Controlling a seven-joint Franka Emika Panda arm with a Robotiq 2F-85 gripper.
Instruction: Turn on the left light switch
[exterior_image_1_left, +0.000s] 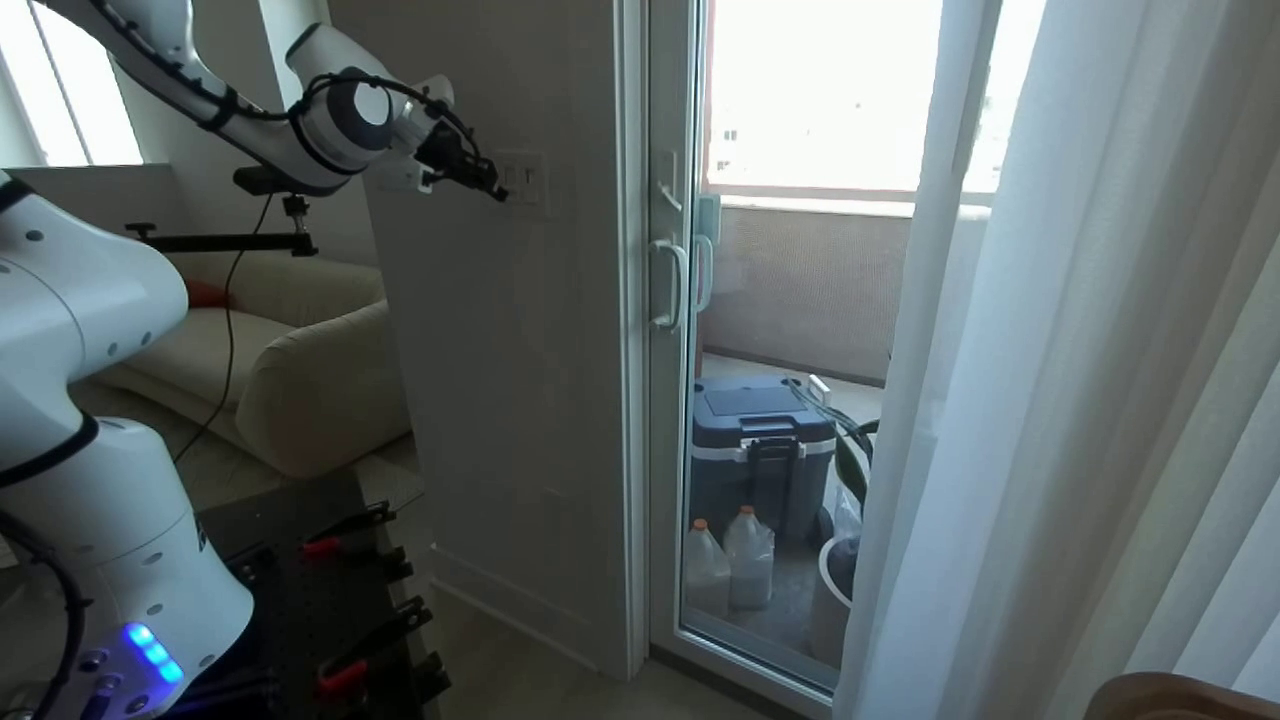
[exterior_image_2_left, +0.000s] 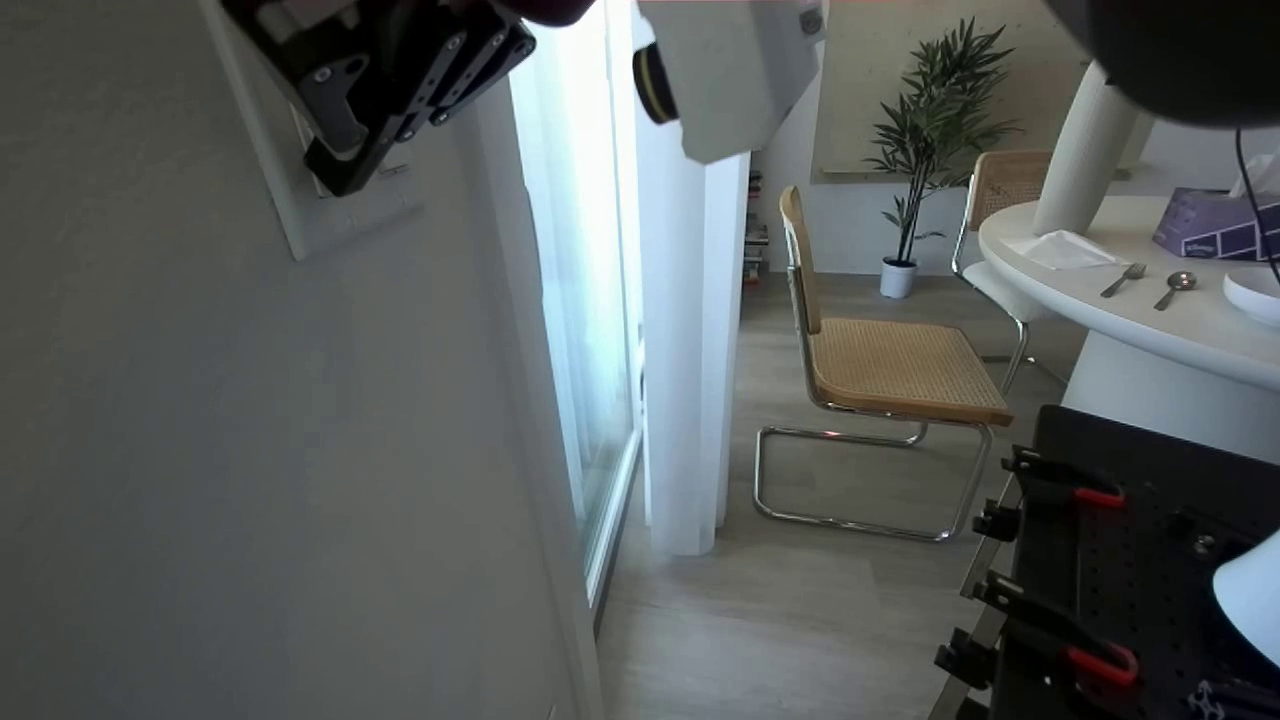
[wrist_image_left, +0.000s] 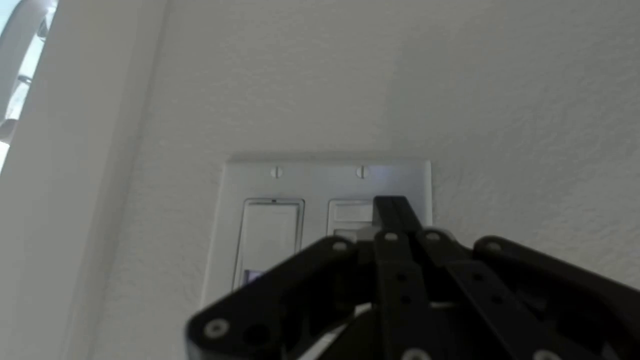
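Observation:
A white switch plate (exterior_image_1_left: 540, 170) is on the grey wall, and it shows in both exterior views (exterior_image_2_left: 365, 218). The wrist view stands upside down, so the left light switch (wrist_image_left: 346, 212) appears there as the right-hand rocker of the plate (wrist_image_left: 317, 182). Its rest is hidden behind my fingers. The other rocker (wrist_image_left: 270, 232) is in plain view beside it. My gripper (wrist_image_left: 395, 212) is shut and empty, fingertips together, pointing at the plate over the left switch's outer side. In both exterior views the gripper (exterior_image_1_left: 499, 192) (exterior_image_2_left: 345, 165) is at the plate; I cannot tell whether it touches.
A glass door with a white handle (exterior_image_1_left: 672, 285) and a white curtain (exterior_image_1_left: 1050, 400) stand beside the wall. A sofa (exterior_image_1_left: 320, 380) is behind the wall. A cane chair (exterior_image_2_left: 900, 370) and a round table (exterior_image_2_left: 1180, 310) stand across the room.

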